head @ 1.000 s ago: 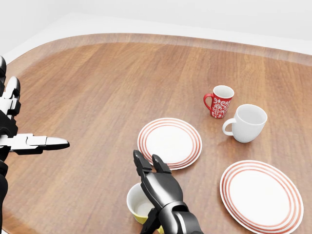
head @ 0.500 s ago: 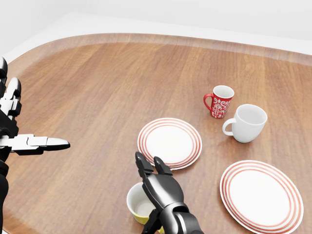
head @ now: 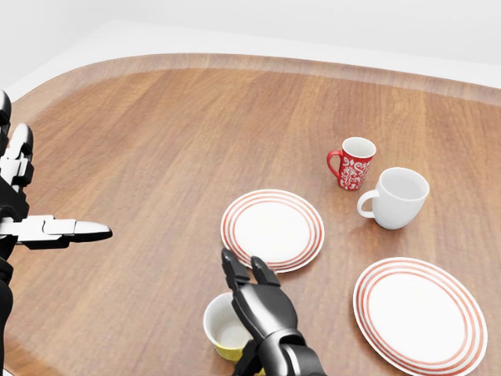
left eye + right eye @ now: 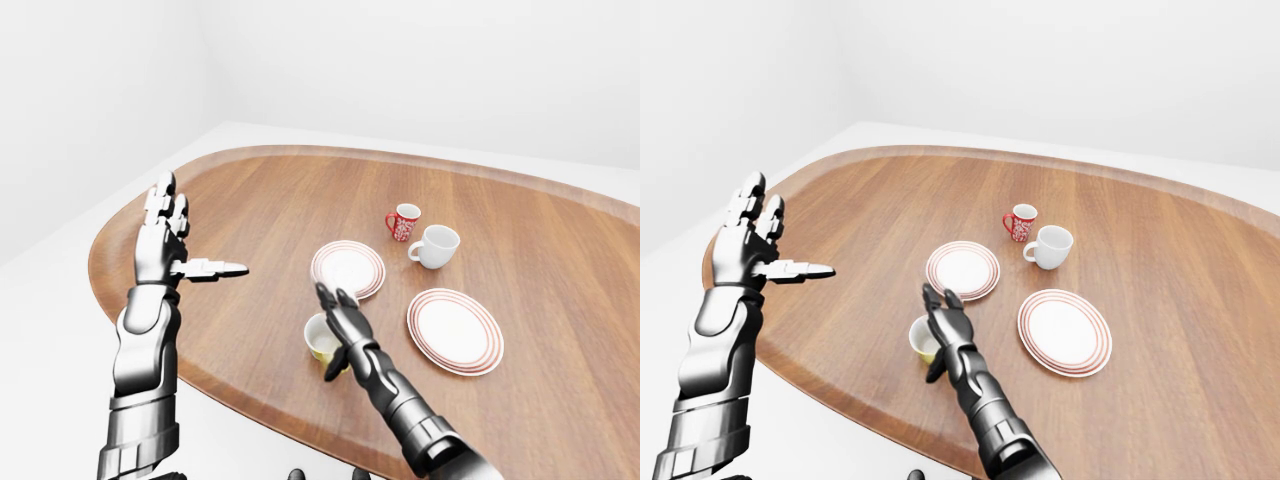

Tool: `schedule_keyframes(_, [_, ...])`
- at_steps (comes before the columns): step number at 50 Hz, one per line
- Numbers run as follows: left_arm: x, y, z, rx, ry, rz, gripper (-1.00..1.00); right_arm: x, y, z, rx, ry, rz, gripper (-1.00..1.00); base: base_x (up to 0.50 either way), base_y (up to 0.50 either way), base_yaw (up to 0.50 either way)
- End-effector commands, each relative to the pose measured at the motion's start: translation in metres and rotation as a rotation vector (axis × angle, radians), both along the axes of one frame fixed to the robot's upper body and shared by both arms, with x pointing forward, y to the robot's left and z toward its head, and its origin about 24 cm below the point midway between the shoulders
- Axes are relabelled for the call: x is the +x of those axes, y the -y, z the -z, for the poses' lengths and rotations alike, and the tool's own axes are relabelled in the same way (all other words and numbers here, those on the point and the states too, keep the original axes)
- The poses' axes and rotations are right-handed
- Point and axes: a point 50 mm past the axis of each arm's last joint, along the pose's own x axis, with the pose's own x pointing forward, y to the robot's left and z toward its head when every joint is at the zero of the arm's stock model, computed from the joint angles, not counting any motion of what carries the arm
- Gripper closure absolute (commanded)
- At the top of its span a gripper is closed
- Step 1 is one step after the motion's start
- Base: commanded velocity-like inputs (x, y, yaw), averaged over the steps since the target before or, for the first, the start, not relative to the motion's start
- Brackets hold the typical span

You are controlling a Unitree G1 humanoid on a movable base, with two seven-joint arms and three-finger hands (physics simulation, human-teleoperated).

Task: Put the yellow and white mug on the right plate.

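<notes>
The yellow and white mug (image 3: 221, 329) stands upright near the bottom edge of the head view, below the left plate. My right hand (image 3: 244, 272) lies against the mug's right side with its fingers stretched out and open, not closed round it; the hand covers part of the rim. The right plate (image 3: 419, 313), white with red rings, lies bare at the lower right. My left hand (image 4: 180, 238) hovers open, fingers spread, above the table's left part, far from the mug.
A second red-ringed plate (image 3: 272, 229) lies just above the mug. A red patterned mug (image 3: 354, 163) and a white mug (image 3: 398, 197) stand above the right plate. The table's curved rim (image 4: 250, 385) runs well below the yellow mug.
My right hand has slipped a little toward the bottom of the head view, alongside the mug. The mug, the plates and my left hand have stayed put.
</notes>
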Motion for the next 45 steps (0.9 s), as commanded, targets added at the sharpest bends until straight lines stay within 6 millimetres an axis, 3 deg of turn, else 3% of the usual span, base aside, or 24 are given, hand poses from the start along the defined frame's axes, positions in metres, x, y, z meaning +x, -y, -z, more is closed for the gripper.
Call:
schedule_keyframes(1, [-0.0003,0.0002,-0.0002,0.001,0.001,0.0,-1.0,0.0,0.0009,0.0016,-0.002,-0.005,0.006,-1.0,0.0,0.0,0.0])
schedule_keyframes(43, [-0.0005,0.0012,0.0015,0.003,-0.005,0.004,-1.0,0.0019,0.0052,0.0098,-0.02,-0.037,0.033,-1.0,0.0,0.0,0.0])
schedule_keyframes(44, [-0.0005,0.0014,0.0015,0.003,-0.005,0.003,-1.0,0.0016,0.0055,0.0102,-0.02,-0.039,0.035,0.52,0.0,0.0,0.0])
schedule_keyframes(45, [-0.0004,0.0015,0.0019,0.003,-0.006,0.004,-1.0,0.0017,0.0057,0.0103,-0.022,-0.039,0.035,1.0,0.0,0.0,0.0])
